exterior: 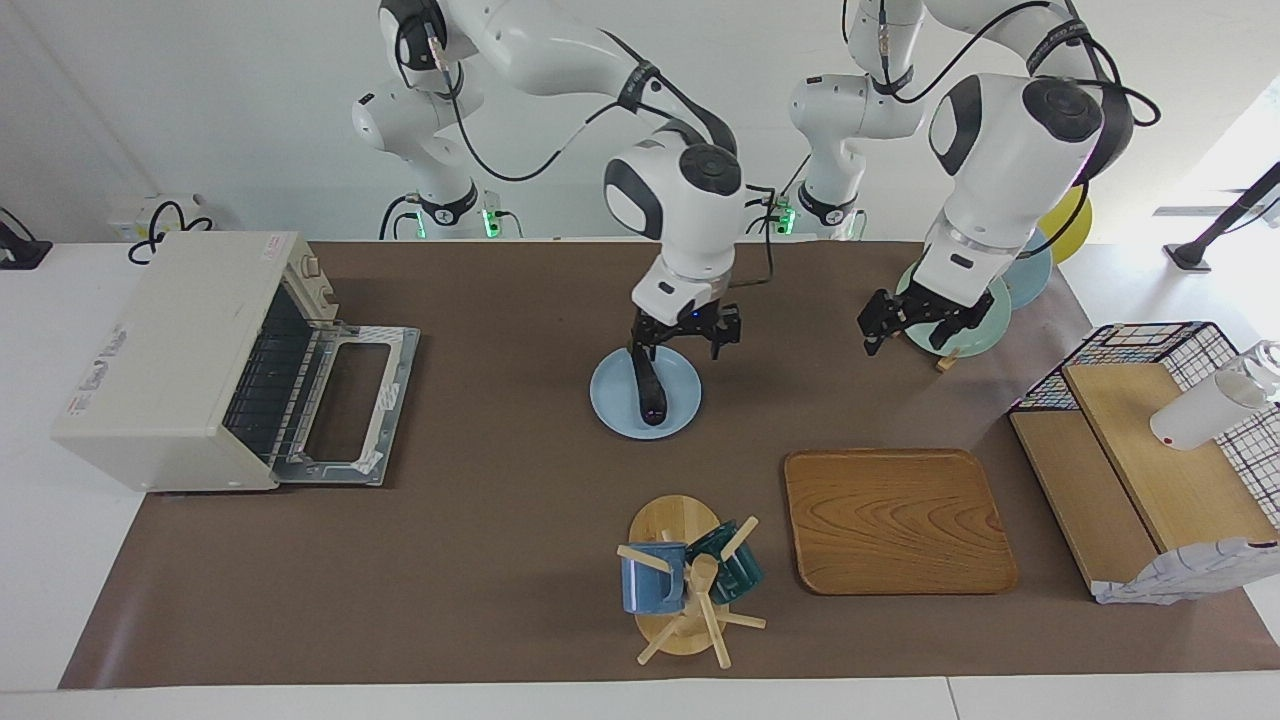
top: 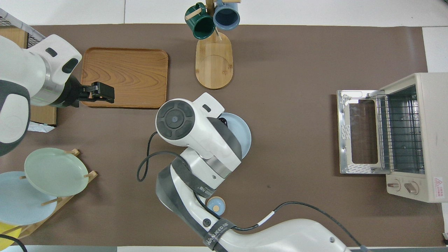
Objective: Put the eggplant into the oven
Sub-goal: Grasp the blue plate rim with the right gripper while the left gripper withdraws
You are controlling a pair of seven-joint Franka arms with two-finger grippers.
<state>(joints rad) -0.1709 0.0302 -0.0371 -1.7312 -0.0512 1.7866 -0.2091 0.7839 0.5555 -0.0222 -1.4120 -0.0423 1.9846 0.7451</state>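
right arm (top: 217, 233): band printed with a brand, letters not clear enough to read | oven (top: 428, 140): red warning triangle sticker on its top, wording too small to read

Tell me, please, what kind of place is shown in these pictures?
Probably a robot test bench set up as a mock kitchen: a boxy cream-white toaster oven with its door open, round pastel plates in a wooden rack, and ceramic mugs on a wooden mug tree, all on a brown mat on a white table.
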